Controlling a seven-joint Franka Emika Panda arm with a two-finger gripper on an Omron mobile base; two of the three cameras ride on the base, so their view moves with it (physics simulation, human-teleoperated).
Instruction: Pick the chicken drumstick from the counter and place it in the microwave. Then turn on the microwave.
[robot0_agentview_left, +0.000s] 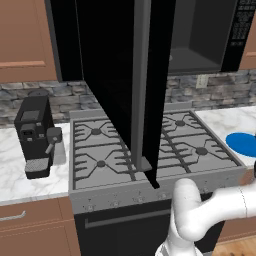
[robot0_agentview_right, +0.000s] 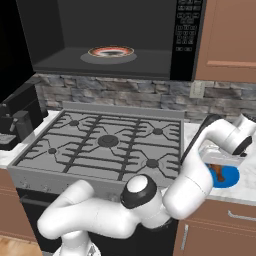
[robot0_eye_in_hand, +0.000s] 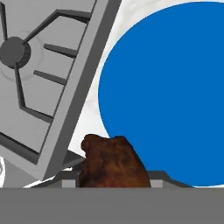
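Counting: one drumstick (robot0_eye_in_hand: 113, 162), one blue plate (robot0_eye_in_hand: 168, 94), one microwave (robot0_agentview_right: 107, 37) w/ door swung open, one dish (robot0_agentview_right: 110, 51) inside it, one stove (robot0_agentview_right: 102, 145), one coffee machine (robot0_agentview_left: 35, 135). Gripper (robot0_agentview_right: 216, 171) fingers well apart, pinching the drumstick, which sits right between the tips in hand view. Plate lies just below and beyond the gripper on the counter (robot0_agentview_right: 235, 192); stove beside it to the left; microwave well above and left. Arm bends low from base, elbow folded in front of the stove, forearm reaching right, wrist angled down over the plate.
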